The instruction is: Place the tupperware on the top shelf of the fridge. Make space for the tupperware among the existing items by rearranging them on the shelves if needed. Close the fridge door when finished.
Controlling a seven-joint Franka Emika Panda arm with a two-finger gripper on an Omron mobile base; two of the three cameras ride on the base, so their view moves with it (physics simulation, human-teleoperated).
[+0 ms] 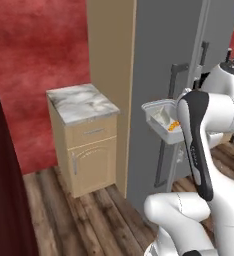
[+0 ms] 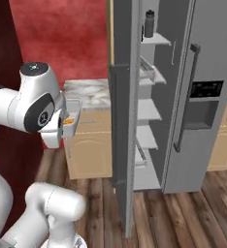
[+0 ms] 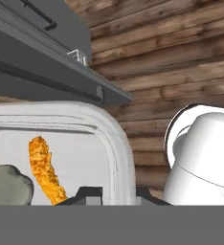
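Note:
My gripper (image 3: 116,194) is shut on the rim of the tupperware (image 3: 111,131), a pale shallow box with an orange strip of food (image 3: 46,170) and a grey lump inside. The tupperware (image 1: 160,120) hangs in the air in front of the outer face of the open fridge door (image 1: 159,70), with my arm covering the hand. From the right the tupperware (image 2: 71,117) sits left of the fridge door (image 2: 121,121), which stands edge-on. Past it the fridge (image 2: 207,72) interior shows the top shelf (image 2: 159,39) with a grey sports bottle (image 2: 149,23) on it.
A low wooden cabinet with a marble top (image 1: 81,102) stands left of the fridge against the red wall. The right fridge door (image 2: 205,121) is closed, with a dark bar handle (image 2: 185,97) and a dispenser. Lower pale shelves (image 2: 147,110) sit inside.

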